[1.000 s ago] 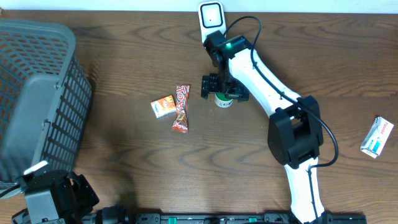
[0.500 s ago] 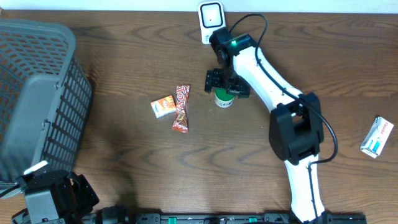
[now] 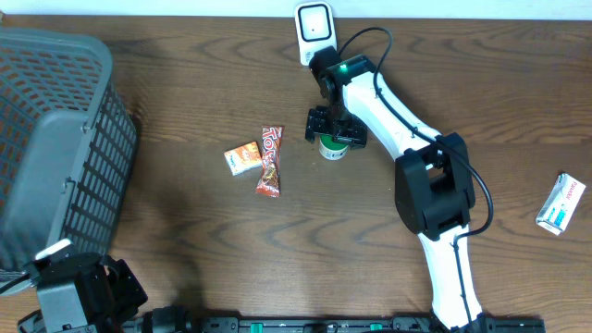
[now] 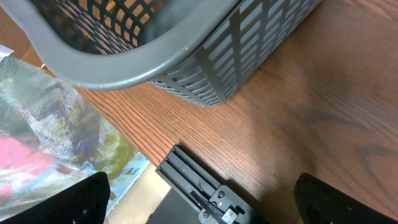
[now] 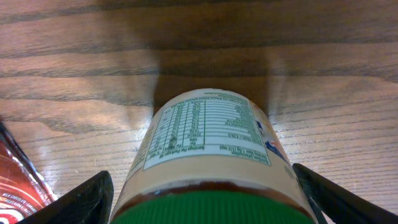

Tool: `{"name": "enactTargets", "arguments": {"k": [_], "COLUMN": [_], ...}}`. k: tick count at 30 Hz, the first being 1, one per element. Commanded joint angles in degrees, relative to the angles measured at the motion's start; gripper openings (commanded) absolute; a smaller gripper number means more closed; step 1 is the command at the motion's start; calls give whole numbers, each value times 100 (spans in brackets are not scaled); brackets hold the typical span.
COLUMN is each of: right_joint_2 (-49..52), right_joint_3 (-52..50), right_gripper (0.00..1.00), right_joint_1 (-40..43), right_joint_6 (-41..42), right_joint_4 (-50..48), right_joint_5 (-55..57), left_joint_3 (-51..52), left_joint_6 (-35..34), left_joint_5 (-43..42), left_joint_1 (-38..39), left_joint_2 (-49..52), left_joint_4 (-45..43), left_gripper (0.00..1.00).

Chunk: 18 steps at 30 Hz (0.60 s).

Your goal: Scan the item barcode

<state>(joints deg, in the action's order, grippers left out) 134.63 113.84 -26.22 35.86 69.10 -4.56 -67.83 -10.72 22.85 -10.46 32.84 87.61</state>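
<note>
**Overhead.** The green-capped bottle stands on the wooden table just above frame centre. It is just below the white scanner at the top edge, so I judge the carry to the scanner will be short. The right gripper sits directly over the bottle, positioned to take it. An orange packet and a red candy bar lie left of centre, near the bottle but apart from it. A white-and-blue box lies at far right, well apart. The grey basket fills the left side, and the left arm is parked in the lower left corner, out of the way.

**Left wrist.** The left gripper is spread wide, with fingertips in the two bottom corners and nothing between them. The basket wall crosses the top of the frame.

**Right wrist.** The bottle fills the centre, with its nutrition label toward the lens and its green cap at the bottom edge. The fingers stand spread on either side of it. I cannot tell whether the pads touch it. No barcode shows on this face, so I judge the bottle will need turning once it is lifted.
</note>
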Motion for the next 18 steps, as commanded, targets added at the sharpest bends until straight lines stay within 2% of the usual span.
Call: {"name": "enactTargets", "arguments": {"k": [1,10,18], "right_joint_2": [116,354,426], "right_joint_3": [68,63,63], "right_gripper": [83,79,66], "right_joint_1": [-11,-50,-72], "right_joint_6": [98,140,138], "right_joint_4": [-15,-4,22], "right_joint_5": [-22,-31,-74], "left_joint_3": [-9,-9,-9], "left_joint_6": [-50,-50,-50], "left_joint_5": [79,79,79], "left_joint_1": [-24,-24,-24], "left_joint_2": [-20,-20,-20], "left_joint_4": [13,13,13], "left_gripper": [95,95,95]}}
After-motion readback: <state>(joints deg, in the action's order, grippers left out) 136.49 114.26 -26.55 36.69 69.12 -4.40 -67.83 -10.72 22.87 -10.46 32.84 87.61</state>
